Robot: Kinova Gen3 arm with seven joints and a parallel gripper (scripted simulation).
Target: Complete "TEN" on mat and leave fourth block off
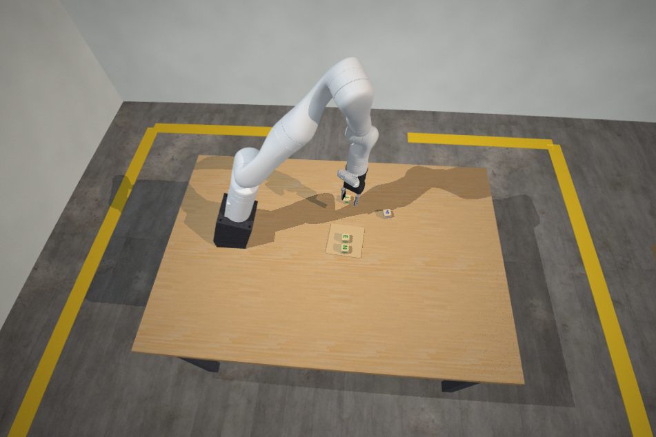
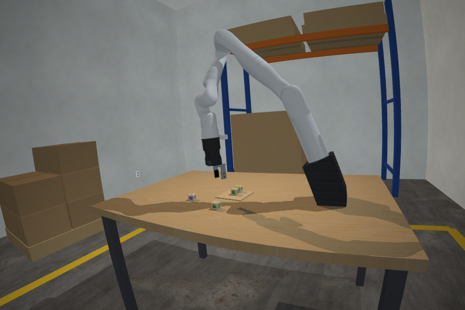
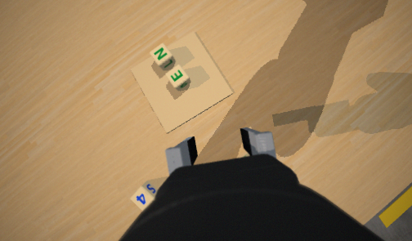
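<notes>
Green E and N blocks sit flat side by side on the mat, so two thirds of TEN is there. No T yet. The T block is off the mat on bare table, and the gripper hangs right over it with its jaws spread wide and nothing in them (the wrist view hides the block under the hand). The blue 4 block is well off the mat, where it belongs. What's left, I'd say: drop, grab the T, set it next to the E, let go.
</notes>
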